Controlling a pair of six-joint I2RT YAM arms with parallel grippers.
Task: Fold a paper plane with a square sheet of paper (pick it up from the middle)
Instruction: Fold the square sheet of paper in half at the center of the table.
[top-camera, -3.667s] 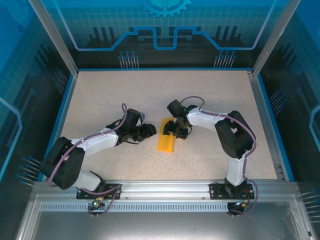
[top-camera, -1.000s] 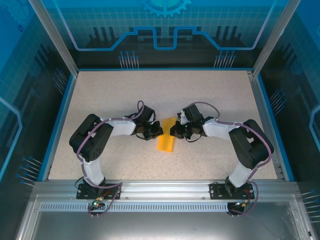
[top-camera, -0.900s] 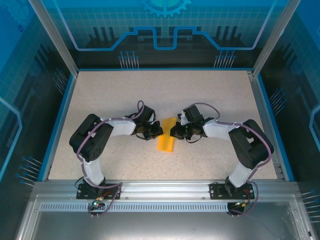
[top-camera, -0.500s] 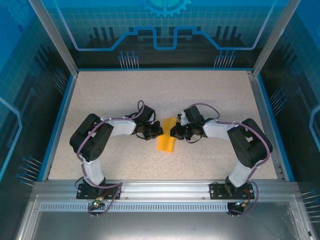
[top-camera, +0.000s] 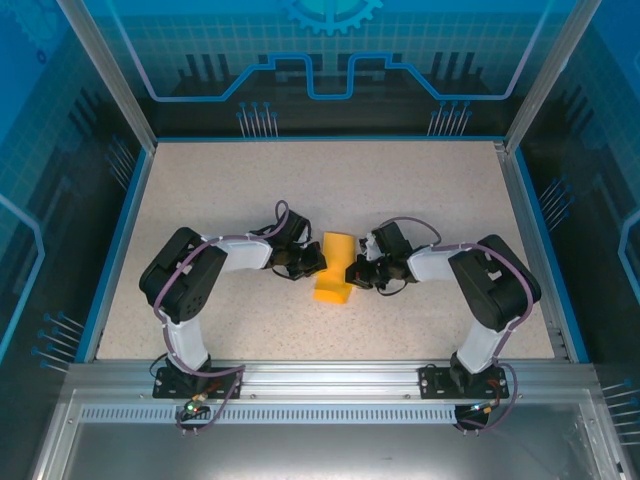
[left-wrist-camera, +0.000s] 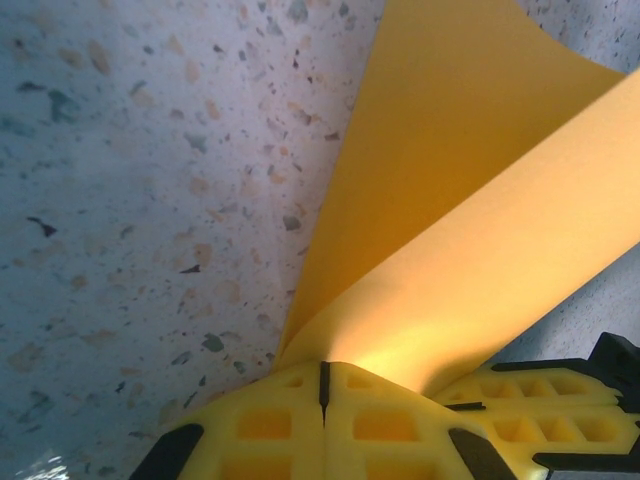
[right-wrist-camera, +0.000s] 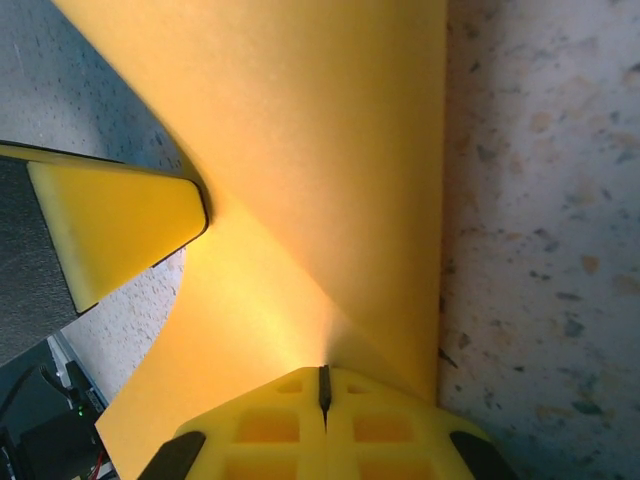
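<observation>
Speckled table with a blue rim, orange-yellow paper lying near its middle as a narrow folded strip, left gripper at the strip's left edge, right gripper at its right edge, both arms bent inward from bases at the near rail.

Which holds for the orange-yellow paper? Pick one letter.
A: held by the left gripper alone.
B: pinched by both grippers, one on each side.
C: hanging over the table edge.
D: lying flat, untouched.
B: the left gripper and right gripper each show closed fingers with the paper fanning out from their tips.
</observation>
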